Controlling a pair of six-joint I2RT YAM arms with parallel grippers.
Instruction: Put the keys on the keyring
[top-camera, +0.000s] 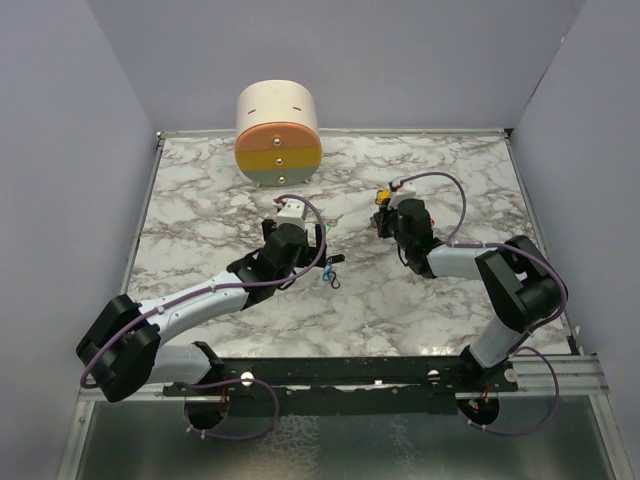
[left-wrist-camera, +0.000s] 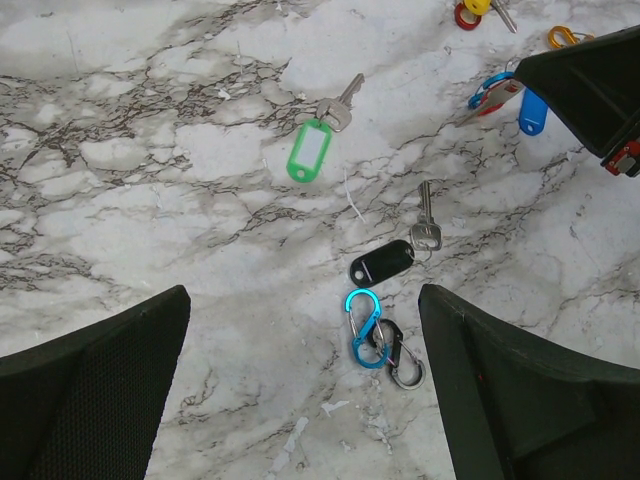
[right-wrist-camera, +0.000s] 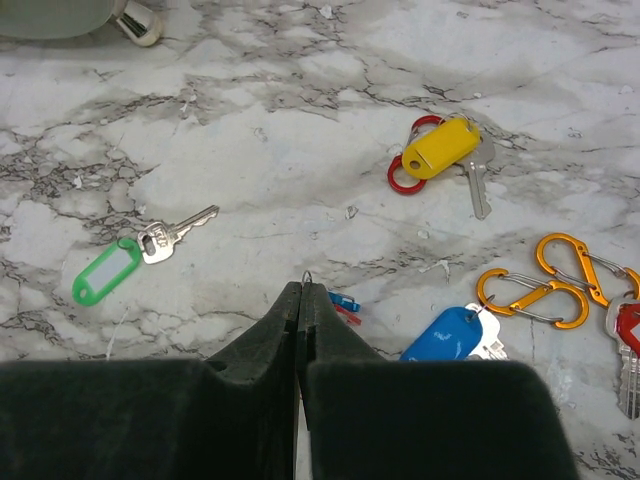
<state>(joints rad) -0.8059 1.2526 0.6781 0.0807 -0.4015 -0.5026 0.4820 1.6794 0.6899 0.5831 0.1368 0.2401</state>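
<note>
Keys with coloured tags lie on the marble. The green-tagged key (left-wrist-camera: 310, 150) also shows in the right wrist view (right-wrist-camera: 105, 272). The yellow-tagged key (right-wrist-camera: 440, 148) lies on a red ring. The blue-tagged key (right-wrist-camera: 445, 337) lies next to orange clips (right-wrist-camera: 545, 290), and a red tag (right-wrist-camera: 630, 330) is at the edge. My left gripper (left-wrist-camera: 305, 385) is open and empty above a blue clip (left-wrist-camera: 365, 325) linked to a grey clip (left-wrist-camera: 405, 365). My right gripper (right-wrist-camera: 303, 290) is shut on a thin metal ring (right-wrist-camera: 306, 277). A blue-and-red clip (right-wrist-camera: 343, 303) lies against its fingers.
A black-tagged key (left-wrist-camera: 385, 262) lies just beyond the blue clip. A round three-drawer box (top-camera: 277, 135) stands at the back of the table. Grey walls close in the left, right and back sides. The right gripper (left-wrist-camera: 590, 85) shows at the left wrist view's upper right.
</note>
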